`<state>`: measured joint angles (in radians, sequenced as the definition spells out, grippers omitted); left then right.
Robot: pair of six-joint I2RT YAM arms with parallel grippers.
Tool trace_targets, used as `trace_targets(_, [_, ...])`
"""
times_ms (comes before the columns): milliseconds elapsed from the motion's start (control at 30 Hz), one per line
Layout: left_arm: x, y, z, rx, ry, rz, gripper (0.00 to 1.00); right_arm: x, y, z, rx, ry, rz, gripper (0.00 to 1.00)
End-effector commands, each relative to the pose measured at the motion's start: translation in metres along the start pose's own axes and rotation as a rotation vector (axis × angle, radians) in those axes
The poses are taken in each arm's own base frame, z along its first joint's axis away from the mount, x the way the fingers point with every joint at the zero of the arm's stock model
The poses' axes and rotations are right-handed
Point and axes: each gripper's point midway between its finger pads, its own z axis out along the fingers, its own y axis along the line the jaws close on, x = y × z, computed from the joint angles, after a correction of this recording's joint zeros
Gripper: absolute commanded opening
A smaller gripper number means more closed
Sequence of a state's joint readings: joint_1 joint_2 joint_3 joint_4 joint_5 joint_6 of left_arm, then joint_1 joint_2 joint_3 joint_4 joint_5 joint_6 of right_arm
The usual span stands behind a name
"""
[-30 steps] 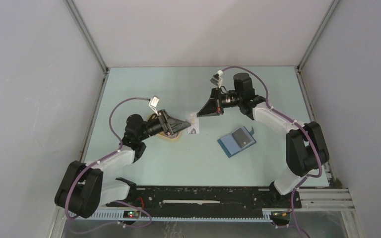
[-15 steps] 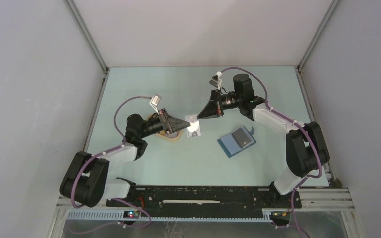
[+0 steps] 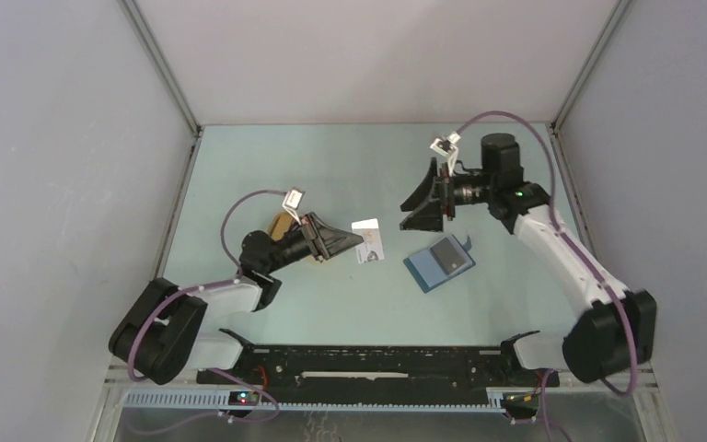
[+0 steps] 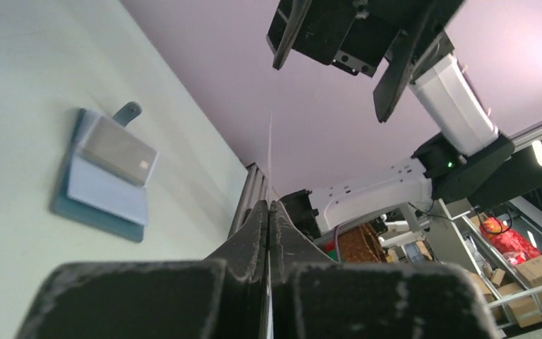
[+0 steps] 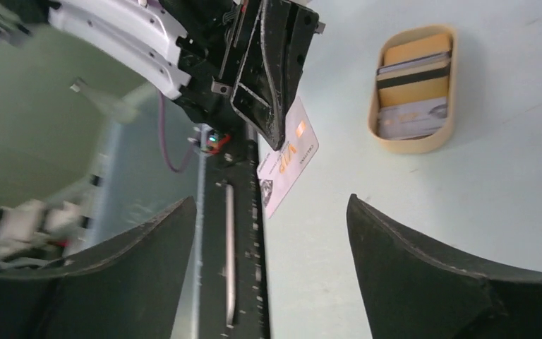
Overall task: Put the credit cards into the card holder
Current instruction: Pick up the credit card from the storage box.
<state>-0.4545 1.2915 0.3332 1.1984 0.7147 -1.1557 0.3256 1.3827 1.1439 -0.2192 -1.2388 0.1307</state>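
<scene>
**A:** Where the pale green tabletop [image 3: 331, 304] runs toward its left edge, what sits nearest?

**B:** A tan oval tray [image 5: 373, 106] with several cards [image 5: 415, 79] lying in it. From above, the left arm covers half of it.

**A:** And next along?

**B:** The left gripper [image 3: 353, 242], pressed together on one end of a pale plastic card [image 5: 288, 164] with orange lettering. The rest of the card juts free past the tips. The left wrist view shows it only as a thin edge.

**A:** Any room beyond it?

**B:** A strip of bare tabletop, then the teal fold-over wallet [image 3: 426, 271] lying flat. A grey card [image 3: 448, 254] rests on top, toward its snap-tab side.

**A:** And the other arm?

**B:** The right gripper [image 3: 412, 207] hangs above the wallet's far-left corner. It is spread wide, gripping nothing, and faces the held card with a gap between them. Bare tabletop lies behind it and in front of the wallet.
</scene>
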Motion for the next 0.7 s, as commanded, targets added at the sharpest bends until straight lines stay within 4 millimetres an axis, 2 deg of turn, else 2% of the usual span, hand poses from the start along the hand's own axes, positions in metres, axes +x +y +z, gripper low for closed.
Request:
trace_targets(0, [-0.012, -0.035, 0.013, 0.114, -0.161, 0.036, 0.00, 0.032, 0.017, -0.021, 0.043, 0.067, -0.299, 0.92])
trace_targets(67, [-0.013, -0.042, 0.022, 0.125, -0.189, 0.066, 0.00, 0.051, 0.017, -0.023, 0.036, 0.075, -0.292, 0.99])
trace_targets(167, [-0.016, -0.049, 0.030, 0.139, -0.213, 0.089, 0.00, 0.073, 0.013, -0.027, 0.027, 0.080, -0.201, 1.00])
trace_targets(300, [-0.016, -0.051, 0.040, 0.144, -0.221, 0.092, 0.00, 0.065, 0.017, -0.029, -0.033, 0.028, -0.078, 0.97])
trace_targets(533, [-0.012, -0.053, 0.058, 0.150, -0.219, 0.091, 0.00, 0.064, 0.022, -0.012, -0.047, 0.042, -0.017, 0.91])
trace_targets(667, [-0.007, -0.051, 0.065, 0.147, -0.205, 0.082, 0.00, 0.058, 0.018, -0.011, -0.022, 0.024, 0.032, 0.80])
